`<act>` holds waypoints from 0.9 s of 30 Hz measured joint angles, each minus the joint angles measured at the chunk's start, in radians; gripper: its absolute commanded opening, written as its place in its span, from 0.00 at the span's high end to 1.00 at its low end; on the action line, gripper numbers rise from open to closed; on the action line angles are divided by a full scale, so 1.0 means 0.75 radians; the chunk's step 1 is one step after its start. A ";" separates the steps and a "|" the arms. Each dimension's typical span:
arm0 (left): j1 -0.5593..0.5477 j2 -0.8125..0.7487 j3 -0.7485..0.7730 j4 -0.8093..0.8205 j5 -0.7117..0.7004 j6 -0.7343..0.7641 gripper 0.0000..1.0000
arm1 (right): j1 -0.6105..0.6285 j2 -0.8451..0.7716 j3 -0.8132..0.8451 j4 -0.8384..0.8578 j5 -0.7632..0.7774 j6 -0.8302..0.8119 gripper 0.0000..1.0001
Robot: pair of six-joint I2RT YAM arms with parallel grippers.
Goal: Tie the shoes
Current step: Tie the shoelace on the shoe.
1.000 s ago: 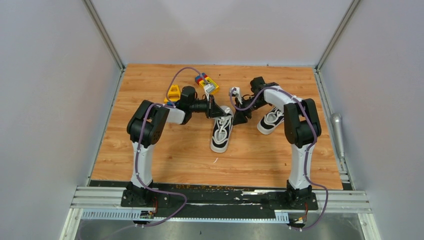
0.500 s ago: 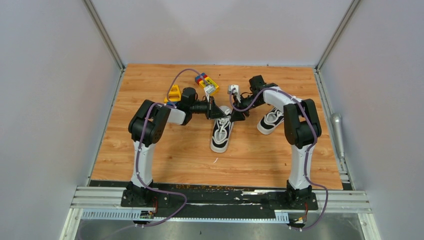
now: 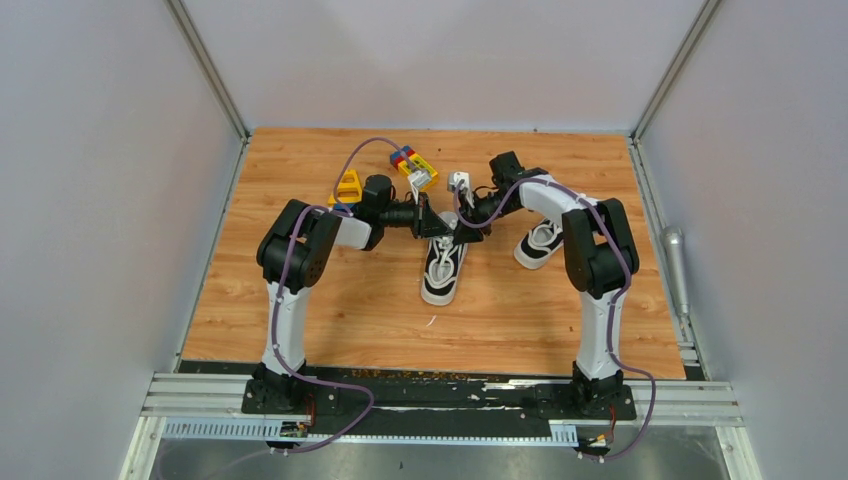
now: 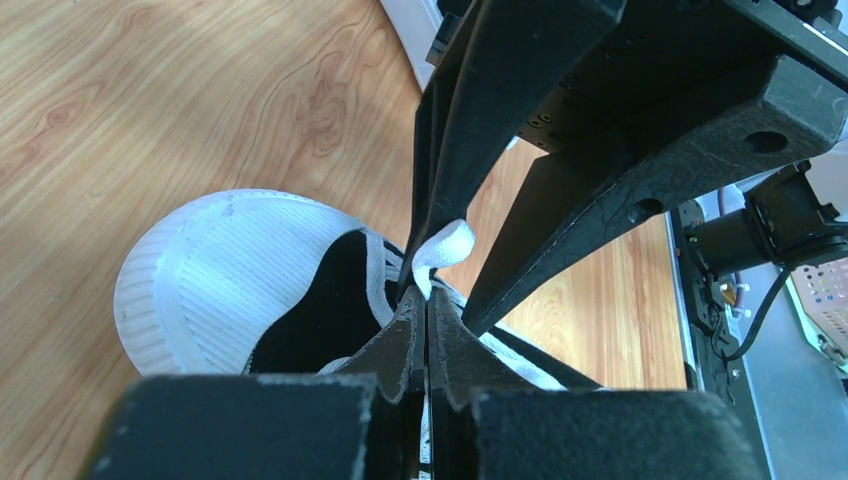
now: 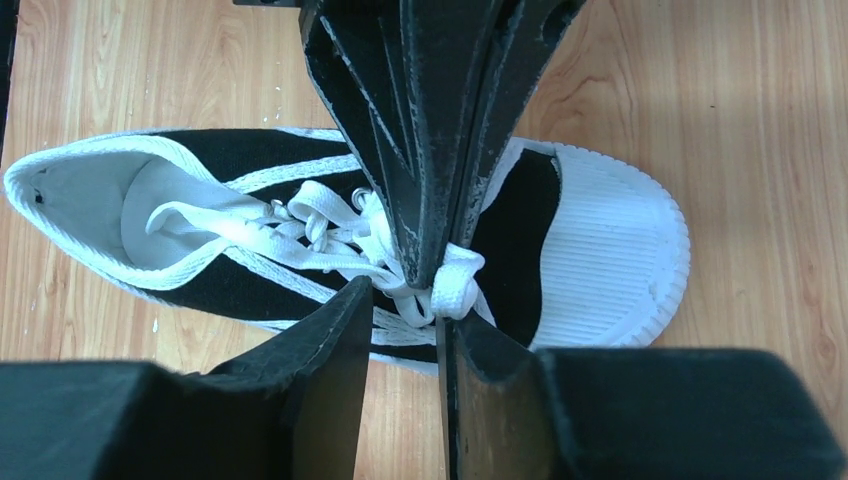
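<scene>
Black canvas shoe (image 3: 441, 272) with white rubber toe found at the middle of the wooden table (image 3: 330, 300); second shoe (image 3: 541, 240) found just to its right, under the right arm. Noted over the middle shoe's lacing: both tools, tip to tip. Noted of the left gripper (image 4: 427, 305): clamped tight on a short loop of white lace (image 4: 445, 248) above the tongue. Noted of the right gripper (image 5: 405, 300): set narrow but not closed, straddling that same loop, with no hold on it visible. Judged as to handling: lace soft, flat and limp, likely to slip from smooth pads and to sag once freed; shoe light, apt to drag across the boards under a hard pull. Recommend taking the lace across its flat width, close to the loop's base near the eyelets, and pulling gently and level. No finished bow seen on the middle shoe.
</scene>
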 measured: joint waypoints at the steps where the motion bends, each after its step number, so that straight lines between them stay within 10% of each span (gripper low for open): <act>1: 0.000 0.000 0.000 0.000 0.000 -0.001 1.00 | 0.002 0.000 0.000 0.000 0.000 -0.004 0.72; 10: 0.010 0.000 0.000 0.016 -0.001 -0.024 1.00 | 0.007 0.000 0.000 -0.016 0.010 -0.046 0.95; 27: 0.076 -0.034 -0.103 0.058 -0.022 -0.066 1.00 | 0.000 -0.057 -0.020 -0.108 0.043 -0.048 0.89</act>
